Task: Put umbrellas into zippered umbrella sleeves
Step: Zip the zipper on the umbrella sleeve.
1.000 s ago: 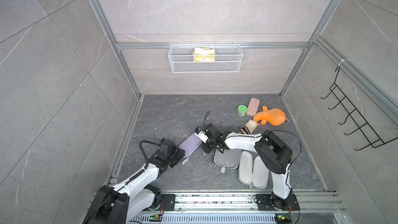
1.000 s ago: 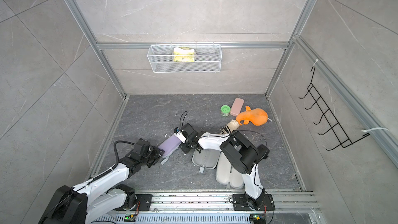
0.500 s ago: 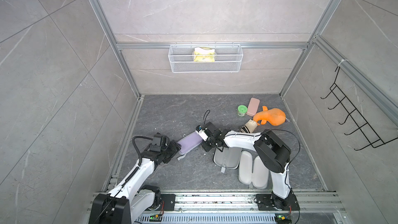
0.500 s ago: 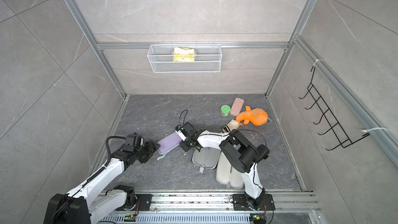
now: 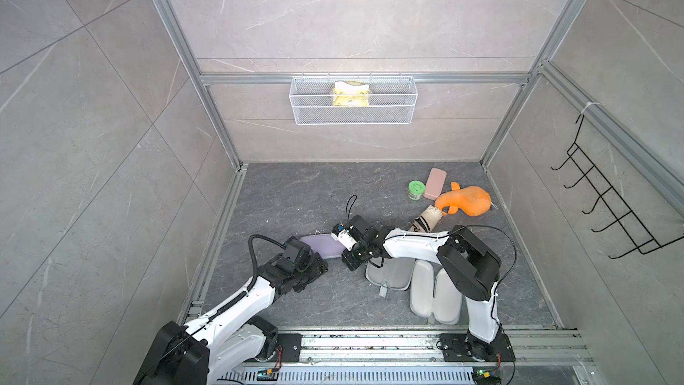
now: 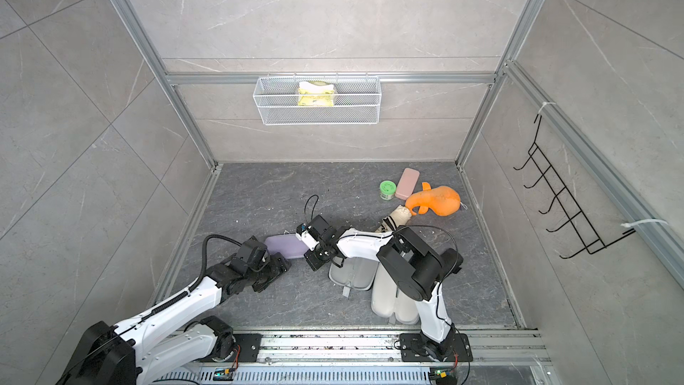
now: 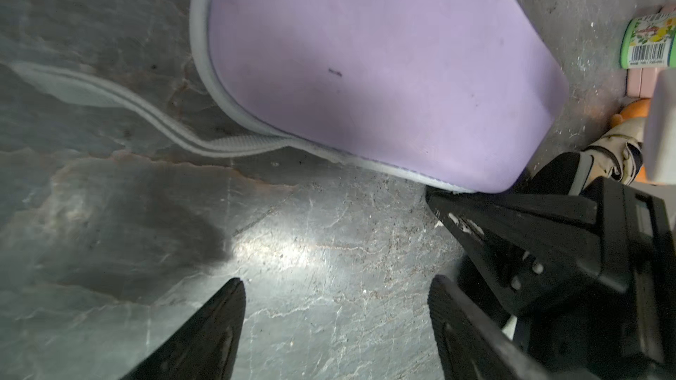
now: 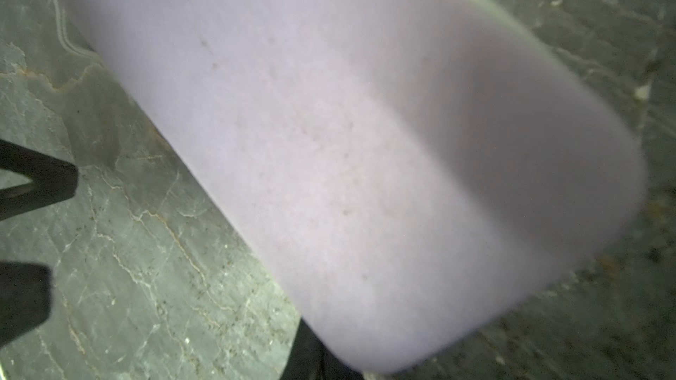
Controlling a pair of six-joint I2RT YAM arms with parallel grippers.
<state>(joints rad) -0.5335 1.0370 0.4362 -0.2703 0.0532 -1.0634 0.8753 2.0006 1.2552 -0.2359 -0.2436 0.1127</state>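
We've let go: L pincer (image 7: 336, 281) wide, lilac sleeve (image 7: 365, 67) just ahead | R pincer (image 7: 435, 199) clenched at its edge | regrip nxt

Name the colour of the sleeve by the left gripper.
The sleeve is lilac with grey edging; left wrist view.

Two white-and-black arms reach in from the floor's front edge. The left arm (image 5: 237, 301) stretches low and forward, its left gripper (image 7: 334, 281) spread wide, nothing between the fingers. The right arm (image 5: 414, 250) bends sideways toward it — right gripper (image 7: 450, 210) pinched closed.
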